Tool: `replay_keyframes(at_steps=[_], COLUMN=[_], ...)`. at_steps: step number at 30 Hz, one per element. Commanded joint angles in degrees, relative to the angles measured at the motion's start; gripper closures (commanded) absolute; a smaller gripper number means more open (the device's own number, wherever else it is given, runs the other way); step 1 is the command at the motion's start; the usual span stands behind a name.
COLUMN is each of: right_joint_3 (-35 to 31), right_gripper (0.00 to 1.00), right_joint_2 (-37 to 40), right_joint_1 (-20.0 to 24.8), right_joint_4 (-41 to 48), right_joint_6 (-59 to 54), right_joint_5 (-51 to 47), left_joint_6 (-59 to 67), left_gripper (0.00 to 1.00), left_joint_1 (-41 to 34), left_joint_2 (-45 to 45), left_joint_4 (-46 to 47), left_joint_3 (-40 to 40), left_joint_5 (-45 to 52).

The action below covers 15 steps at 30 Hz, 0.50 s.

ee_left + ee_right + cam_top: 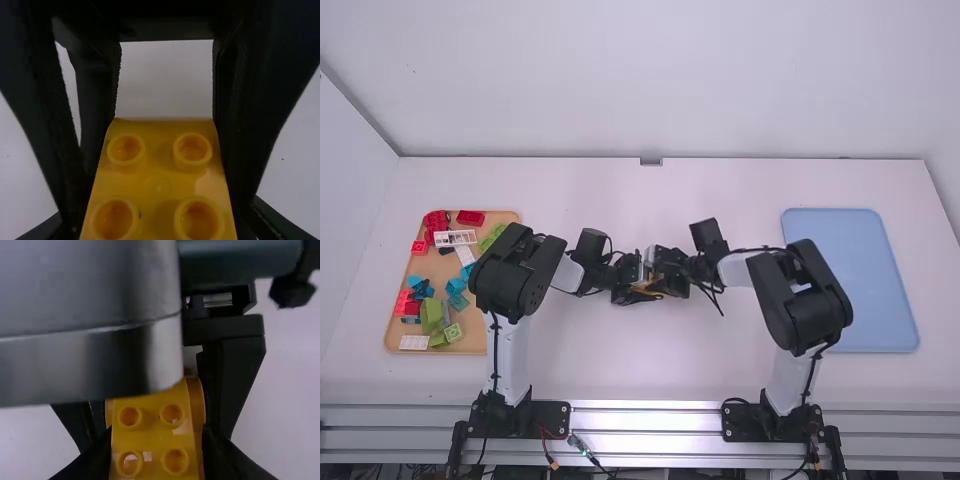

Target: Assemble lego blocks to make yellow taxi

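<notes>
In the high view, my left gripper [628, 284] and my right gripper [666, 278] meet over the middle of the table, around a yellow block piece [648, 291]. The left wrist view has the studded yellow top [159, 172] between black fingers of the other arm, while my left gripper [152, 217] is shut on the piece low down, its fingers partly covered. A yellow four-stud face [152, 437], with rounded yellow parts beside it, sits in my right gripper [156, 452], which is opening. The other arm's fingers flank the same piece there.
On the left, a wooden tray [392, 335] holds loose red, blue, green and white blocks, with the left arm's elbow above its right side. A blue tray [855, 280] lies at the right, beside the right arm's elbow. Cables hang around both wrists.
</notes>
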<state>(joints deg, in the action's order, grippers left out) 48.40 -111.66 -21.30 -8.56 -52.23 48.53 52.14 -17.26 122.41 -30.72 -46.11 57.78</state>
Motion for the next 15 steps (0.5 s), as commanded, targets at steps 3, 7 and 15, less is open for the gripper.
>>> replay_keyframes(at_steps=[3, 7, 15], right_joint_3=[1.4, 1.4, -0.7], right_gripper=[0.54, 0.5, 0.01], right_joint_2=[1.6, 2.1, 2.1], right_joint_1=[3.0, 4.9, 9.4], right_joint_4=[0.0, 0.0, 2.4], right_joint_6=[-0.7, -1.0, -7.6], right_joint_5=[7.3, 10.3, 16.5], left_joint_6=[1.2, 1.2, -1.7], left_gripper=[0.51, 0.43, 0.01], left_joint_1=[-0.4, -0.4, -0.3], left_joint_2=[0.5, 0.5, -0.7], left_joint_4=[0.7, 0.7, 0.5], left_joint_3=[0.4, 0.4, 0.4], left_joint_5=[-1.9, -1.8, -2.0])
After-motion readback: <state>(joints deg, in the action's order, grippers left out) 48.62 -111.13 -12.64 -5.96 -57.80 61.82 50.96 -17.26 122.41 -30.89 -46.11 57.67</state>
